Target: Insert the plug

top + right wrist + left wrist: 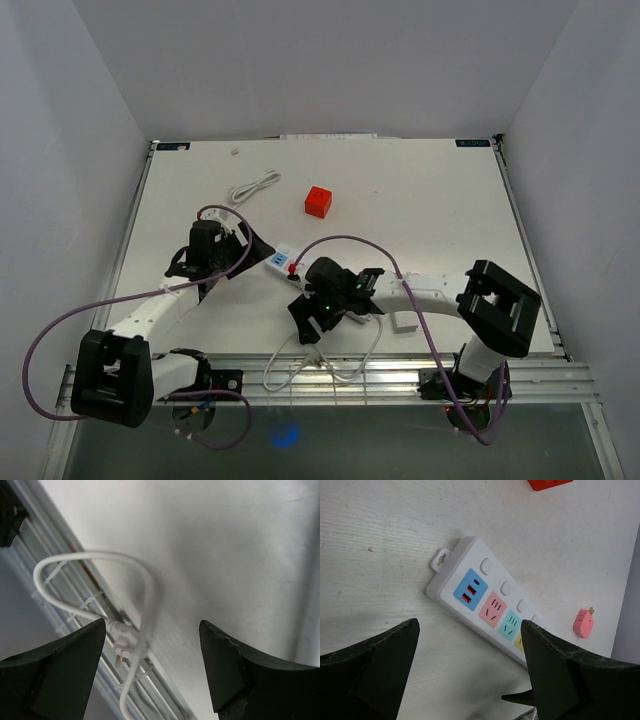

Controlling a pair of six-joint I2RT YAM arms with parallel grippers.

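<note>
A white power strip (490, 605) with pink, teal and yellow sockets lies flat on the table (430, 200); from above the power strip (281, 258) sits mid-table. A small pink plug (583, 623) with brass prongs lies loose beside it. My left gripper (470, 650) hovers open just short of the strip, nothing between its fingers. My right gripper (152, 650) is open above the table's front edge, empty. A white cable plug (122, 642) lies off to its left finger, over the rail. From above, the right gripper (315, 322) is just in front of the strip.
A red cube (318, 201) and a coiled white cable (253, 187) lie farther back. A white cable (320, 365) loops over the front rail. A small white block (405, 322) sits under the right arm. White walls enclose the table.
</note>
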